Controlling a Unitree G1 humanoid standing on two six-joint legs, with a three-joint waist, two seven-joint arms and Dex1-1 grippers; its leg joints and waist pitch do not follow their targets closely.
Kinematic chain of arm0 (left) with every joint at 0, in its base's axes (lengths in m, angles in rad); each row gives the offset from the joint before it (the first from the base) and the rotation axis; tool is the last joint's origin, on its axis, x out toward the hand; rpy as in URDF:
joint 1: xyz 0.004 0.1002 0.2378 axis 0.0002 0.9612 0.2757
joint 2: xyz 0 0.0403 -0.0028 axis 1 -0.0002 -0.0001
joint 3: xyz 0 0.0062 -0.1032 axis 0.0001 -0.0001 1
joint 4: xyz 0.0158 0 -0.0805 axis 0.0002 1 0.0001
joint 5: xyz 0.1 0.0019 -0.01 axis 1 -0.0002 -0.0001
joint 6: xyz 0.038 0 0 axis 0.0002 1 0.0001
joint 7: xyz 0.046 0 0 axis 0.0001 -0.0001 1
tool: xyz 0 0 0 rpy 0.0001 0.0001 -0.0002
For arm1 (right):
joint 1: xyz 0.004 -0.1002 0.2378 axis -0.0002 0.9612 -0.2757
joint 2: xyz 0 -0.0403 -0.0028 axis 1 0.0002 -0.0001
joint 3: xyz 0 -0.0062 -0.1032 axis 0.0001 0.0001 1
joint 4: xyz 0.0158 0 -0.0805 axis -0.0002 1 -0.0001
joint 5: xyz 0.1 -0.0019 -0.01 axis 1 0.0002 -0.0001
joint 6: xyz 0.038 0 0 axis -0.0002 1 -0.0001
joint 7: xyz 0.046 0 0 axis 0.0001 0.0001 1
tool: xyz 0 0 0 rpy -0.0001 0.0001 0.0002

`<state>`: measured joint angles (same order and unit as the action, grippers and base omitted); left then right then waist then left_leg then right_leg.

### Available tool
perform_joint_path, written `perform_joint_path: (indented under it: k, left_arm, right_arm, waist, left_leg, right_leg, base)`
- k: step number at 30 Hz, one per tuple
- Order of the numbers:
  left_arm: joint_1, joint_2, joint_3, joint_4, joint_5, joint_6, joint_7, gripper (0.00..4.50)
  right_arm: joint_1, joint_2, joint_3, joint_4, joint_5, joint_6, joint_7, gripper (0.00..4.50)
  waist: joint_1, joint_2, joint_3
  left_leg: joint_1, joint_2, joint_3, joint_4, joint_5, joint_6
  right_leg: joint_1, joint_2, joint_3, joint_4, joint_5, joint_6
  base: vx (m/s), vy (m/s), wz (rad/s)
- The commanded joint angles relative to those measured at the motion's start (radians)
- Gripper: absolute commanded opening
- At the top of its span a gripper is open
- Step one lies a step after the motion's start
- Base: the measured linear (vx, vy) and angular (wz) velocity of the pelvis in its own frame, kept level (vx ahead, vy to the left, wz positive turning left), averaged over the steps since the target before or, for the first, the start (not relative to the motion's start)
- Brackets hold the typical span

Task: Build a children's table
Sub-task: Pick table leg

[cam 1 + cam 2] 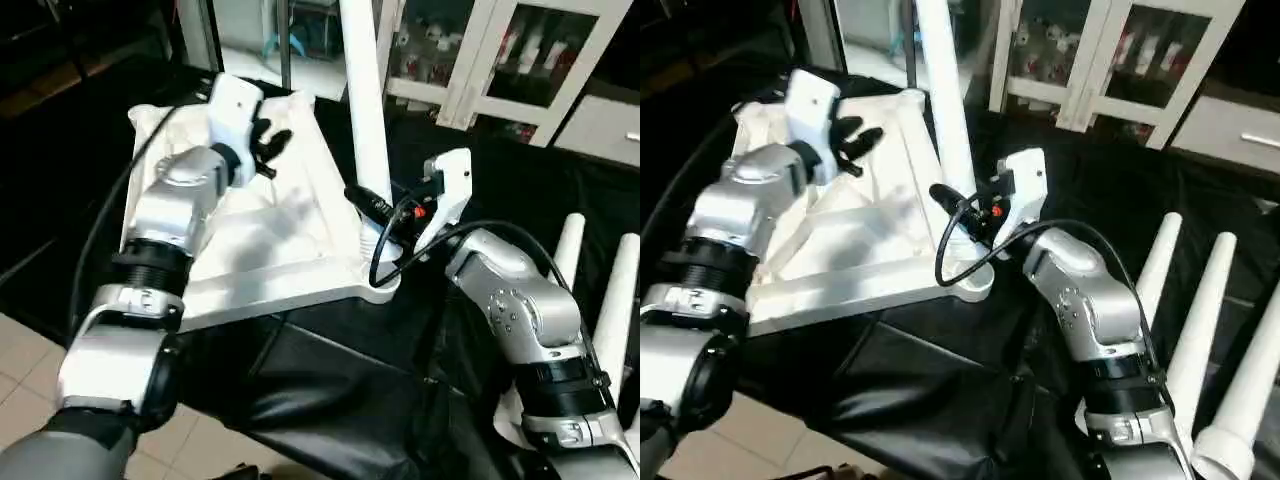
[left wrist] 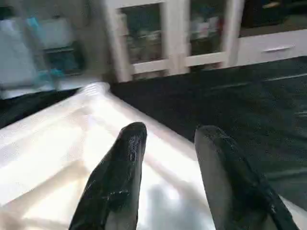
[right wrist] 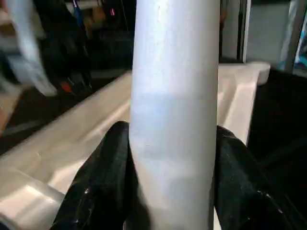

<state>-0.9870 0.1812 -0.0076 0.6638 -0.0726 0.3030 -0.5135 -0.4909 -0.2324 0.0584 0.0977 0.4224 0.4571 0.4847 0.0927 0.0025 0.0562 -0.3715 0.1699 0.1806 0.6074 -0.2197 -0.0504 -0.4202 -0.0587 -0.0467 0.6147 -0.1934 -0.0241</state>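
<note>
The white tabletop point(image 1: 250, 292) lies upside down on the black-covered work table, ribbed side up. One white leg point(image 1: 365, 100) stands upright in its near right corner socket point(image 1: 382, 287). My right gripper point(image 1: 376, 206) is shut on this leg just above the socket; in the right wrist view a black finger point(image 3: 103, 177) presses on each side of the tube point(image 3: 172, 96). My left gripper point(image 1: 270, 152) hovers over the far part of the tabletop. It is open, and its two fingers point(image 2: 117, 177) stand apart with nothing between them.
Three loose white legs point(image 1: 1205, 320) lie side by side on the black cover at the right, beside my right arm. White cabinets with glass doors point(image 1: 500, 50) stand behind the table. Tiled floor point(image 1: 20, 350) shows at the near left.
</note>
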Motion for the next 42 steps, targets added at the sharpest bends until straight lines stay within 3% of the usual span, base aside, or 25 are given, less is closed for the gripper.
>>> perform_joint_path:
  k: [1,4,5,9,11,15,24,27,30,31,33,37,42]
  left_arm:
    - [-0.046,-0.057,-0.041,-0.122,-0.061,0.004,-0.093,2.08]
    - [-0.046,-0.096,-0.055,-0.217,-0.144,0.007,-0.164,2.08]
    - [-0.028,-0.118,-0.068,-0.317,-0.228,0.029,-0.225,2.08]
    - [-0.011,-0.122,-0.076,-0.371,-0.266,0.055,-0.252,2.08]
    - [-0.005,-0.113,-0.068,-0.351,-0.241,0.053,-0.239,2.08]
    - [-0.008,-0.094,-0.034,-0.308,-0.196,0.037,-0.215,2.08]
    - [0.036,0.042,-0.018,-0.279,-0.127,-0.008,-0.156,2.08]
    - [0.14,0.142,-0.087,-0.27,-0.015,-0.064,-0.2,2.26]
    - [0.219,0.173,-0.145,-0.317,-0.023,-0.039,-0.297,2.43]
    - [0.242,0.177,-0.159,-0.333,-0.031,-0.038,-0.32,2.6]
    - [0.337,0.185,-0.232,-0.393,-0.063,-0.033,-0.4,2.86]
    - [0.388,0.179,-0.287,-0.395,-0.047,-0.049,-0.438,3.06]
    - [0.43,0.157,-0.337,-0.38,0.005,-0.056,-0.431,3.5]
  right_arm:
    - [-0.005,0.003,0.039,0.002,-0.028,-0.019,-0.001,1.84]
    - [0.001,0.006,0.051,0.003,-0.046,-0.023,0.002,1.84]
    - [0.006,0.006,0.06,0.009,-0.061,-0.028,0.003,1.84]
    - [0.008,0.007,0.061,0.016,-0.071,-0.032,0.003,1.84]
    - [0.007,0.006,0.059,0.02,-0.077,-0.033,0.002,1.84]
    - [0.006,0.002,0.054,0.021,-0.083,-0.037,0.006,1.84]
    - [-0.006,-0.02,0.04,0.035,-0.108,-0.055,0.012,1.84]
    - [-0.027,-0.061,0.0,0.069,-0.111,-0.055,0.023,1.84]
    - [-0.028,-0.09,-0.006,0.076,-0.11,-0.049,0.046,1.84]
    - [-0.026,-0.1,-0.006,0.074,-0.11,-0.046,0.054,1.84]
    - [-0.006,-0.141,-0.005,0.05,-0.108,-0.026,0.091,1.84]
    - [0.016,-0.172,-0.004,0.021,-0.106,-0.004,0.118,1.84]
    - [0.075,-0.206,-0.01,-0.064,-0.073,0.041,0.15,1.84]
  waist:
    - [0.006,-0.002,-0.085]
    - [0.016,-0.003,-0.083]
    - [0.015,-0.005,-0.081]
    - [0.011,-0.006,-0.076]
    - [0.003,-0.004,-0.069]
    - [-0.003,-0.005,-0.068]
    - [-0.009,0.003,-0.073]
    - [-0.008,0.004,-0.076]
    - [-0.008,0.007,-0.076]
    - [-0.007,0.001,-0.076]
    - [-0.005,0.001,-0.075]
    - [-0.005,-0.001,-0.071]
    - [-0.011,-0.003,-0.069]
  left_leg:
    - [0.016,0.053,-0.017,-0.046,0.127,0.125]
    - [0.013,0.056,-0.018,-0.046,0.113,0.132]
    - [0.012,0.058,-0.018,-0.047,0.101,0.13]
    - [0.01,0.057,-0.017,-0.05,0.052,0.116]
    - [0.013,0.054,-0.016,-0.057,-0.028,0.084]
    - [0.012,0.051,-0.018,-0.061,-0.061,0.043]
    - [0.012,0.052,-0.02,-0.06,-0.033,0.029]
    - [0.011,0.054,-0.022,-0.061,-0.023,0.035]
    - [0.017,0.054,-0.018,-0.06,-0.021,0.024]
    - [0.017,0.054,-0.016,-0.061,-0.019,0.025]
    - [0.015,0.056,-0.015,-0.062,-0.026,0.029]
    - [0.012,0.056,-0.014,-0.063,-0.047,0.036]
    - [0.01,0.055,-0.017,-0.064,-0.071,0.031]
  right_leg:
    - [0.075,-0.089,0.048,-0.025,0.268,-0.322]
    - [0.076,-0.09,0.048,-0.023,0.241,-0.325]
    - [0.078,-0.093,0.048,-0.024,0.22,-0.324]
    - [0.078,-0.091,0.049,-0.032,0.145,-0.319]
    - [0.078,-0.087,0.051,-0.049,0.024,-0.281]
    - [0.079,-0.083,0.051,-0.057,-0.05,-0.24]
    - [0.075,-0.078,0.049,-0.047,0.02,-0.233]
    - [0.076,-0.08,0.049,-0.043,0.045,-0.235]
    - [0.072,-0.078,0.05,-0.042,0.042,-0.23]
    - [0.071,-0.079,0.05,-0.043,0.046,-0.233]
    - [0.07,-0.079,0.051,-0.042,0.043,-0.244]
    - [0.072,-0.082,0.052,-0.046,0.016,-0.244]
    - [0.075,-0.081,0.053,-0.056,-0.063,-0.209]
  base:
    - [0.0,0.0,0.0]
    - [0.0,0.0,0.0]
    - [0.0,0.0,0.0]
    - [0.0,0.0,0.0]
    - [0.0,0.0,0.0]
    - [0.0,0.0,0.0]
    - [0.0,0.0,0.0]
    - [0.0,0.0,0.0]
    - [0.0,0.0,0.0]
    - [0.0,0.0,0.0]
    - [0.0,0.0,0.0]
    - [0.0,0.0,0.0]
    - [0.0,0.0,0.0]
